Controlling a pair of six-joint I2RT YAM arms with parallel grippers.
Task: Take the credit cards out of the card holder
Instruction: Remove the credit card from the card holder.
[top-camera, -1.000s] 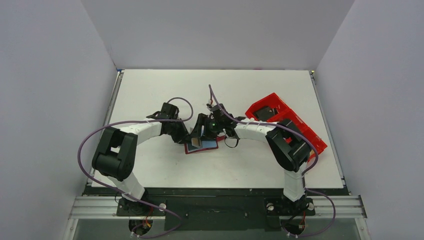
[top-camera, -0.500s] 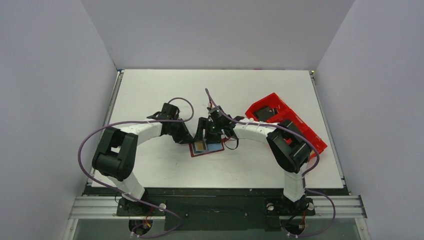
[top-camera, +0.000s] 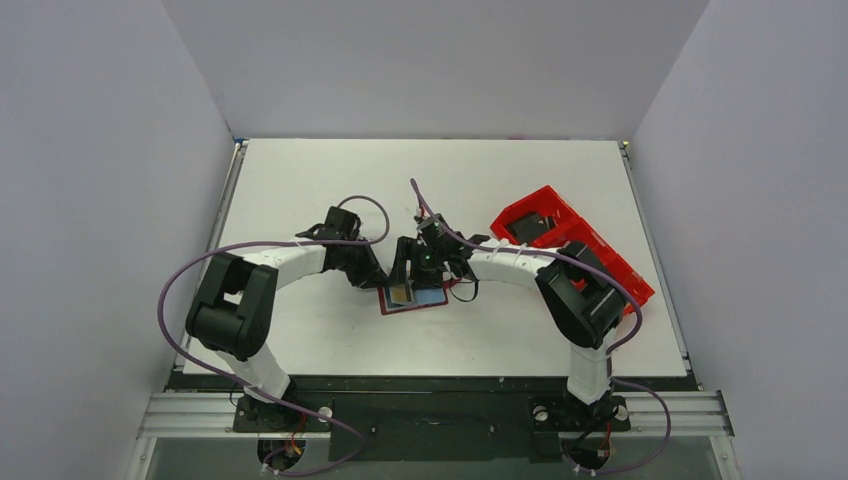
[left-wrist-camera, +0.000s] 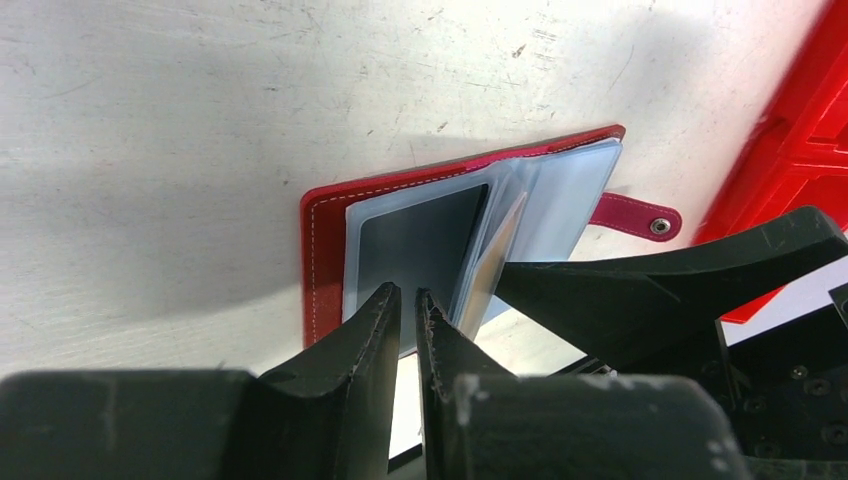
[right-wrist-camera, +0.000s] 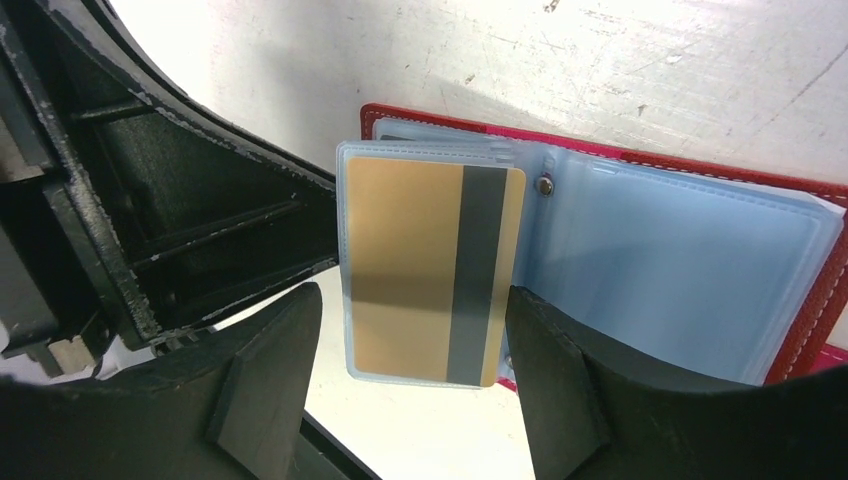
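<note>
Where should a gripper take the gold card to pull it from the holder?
Pinch the gold card across its two flat faces near the striped edge, which seems to stick past the clear sleeve, coming from that side. It is thin, so the open right gripper, now straddling its narrow edges, would likely just bow it.

No text is legible anywhere; the gold card (right-wrist-camera: 400, 270) shows no print.

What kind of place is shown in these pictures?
Probably a robot test booth in a lab: a white table closed in by blank grey walls, and a left arm and right arm mounted on a metal frame, working on a card holder.
</note>
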